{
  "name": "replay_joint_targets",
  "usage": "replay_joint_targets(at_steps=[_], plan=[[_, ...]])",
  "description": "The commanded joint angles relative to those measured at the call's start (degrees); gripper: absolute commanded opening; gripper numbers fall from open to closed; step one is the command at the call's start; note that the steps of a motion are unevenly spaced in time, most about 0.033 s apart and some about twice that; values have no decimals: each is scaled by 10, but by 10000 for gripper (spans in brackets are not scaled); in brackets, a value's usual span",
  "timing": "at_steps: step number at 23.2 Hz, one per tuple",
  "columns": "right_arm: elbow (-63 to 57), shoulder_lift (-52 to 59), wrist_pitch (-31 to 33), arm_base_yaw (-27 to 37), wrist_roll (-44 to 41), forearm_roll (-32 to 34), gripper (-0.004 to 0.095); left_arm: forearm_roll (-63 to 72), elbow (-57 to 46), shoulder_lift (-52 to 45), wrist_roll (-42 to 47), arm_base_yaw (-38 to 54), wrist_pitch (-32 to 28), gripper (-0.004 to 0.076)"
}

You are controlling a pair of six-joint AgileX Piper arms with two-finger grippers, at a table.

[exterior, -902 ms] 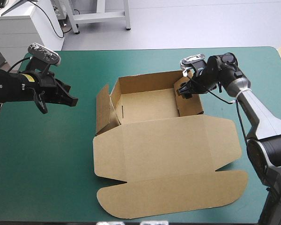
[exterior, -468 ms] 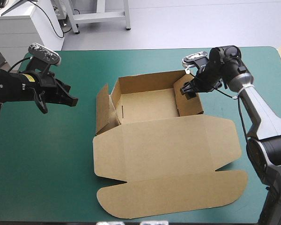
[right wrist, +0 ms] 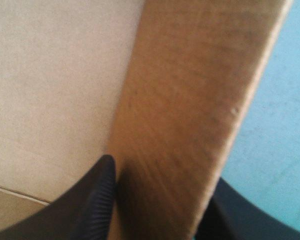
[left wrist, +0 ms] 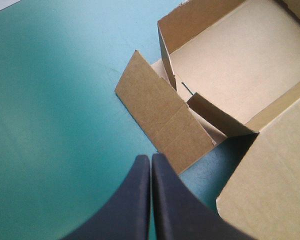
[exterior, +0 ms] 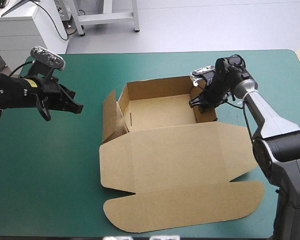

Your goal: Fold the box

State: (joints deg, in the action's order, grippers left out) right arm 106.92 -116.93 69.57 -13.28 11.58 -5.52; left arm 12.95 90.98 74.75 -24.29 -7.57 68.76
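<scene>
Box point(exterior: 175, 165) lies mid-table on the teal-green cover point(exterior: 50, 165); tray raised at its far half, lid flat at its near half. My right gripper point(exterior: 200, 101) is closing on the box's right wall point(right wrist: 190, 100), one black finger inside, one outside; my left gripper point(exterior: 76, 106) is closed on nothing, off the box's left side, aimed at the loose left flap point(left wrist: 162, 117). Recommendation: seat the right wall squarely upright without dragging the tray; left flap judged not yet tucked.
</scene>
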Motion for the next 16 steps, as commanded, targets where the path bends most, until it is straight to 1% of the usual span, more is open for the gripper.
replay_joint_targets(at_steps=[1,2,3,7,9,10,11,13,15,16], plan=[[21,32,-17,5,-1,-2,99,9,16,-14,3,2,-26,-8],[21,32,-17,5,0,-2,21,9,16,-14,3,2,-26,-8],[21,32,-17,5,0,-2,-15,9,16,-14,3,2,-25,-8],[32,33,-18,5,1,0,-21,9,15,-14,3,2,-16,-8],[51,36,-8,5,5,3,-21,5,7,-13,3,2,-19,-8],[70,38,13,5,10,3,-21,-2,-5,-13,3,2,-25,-8],[88,44,19,5,9,3,-21,-11,-18,-12,3,2,-31,-8],[106,69,19,9,9,-4,-21,-37,-43,-4,7,2,-36,-8],[116,101,19,19,19,-8,-21,-68,-72,3,9,2,-57,-8],[117,117,19,27,21,-9,-21,-79,-89,9,9,2,-81,-8]])
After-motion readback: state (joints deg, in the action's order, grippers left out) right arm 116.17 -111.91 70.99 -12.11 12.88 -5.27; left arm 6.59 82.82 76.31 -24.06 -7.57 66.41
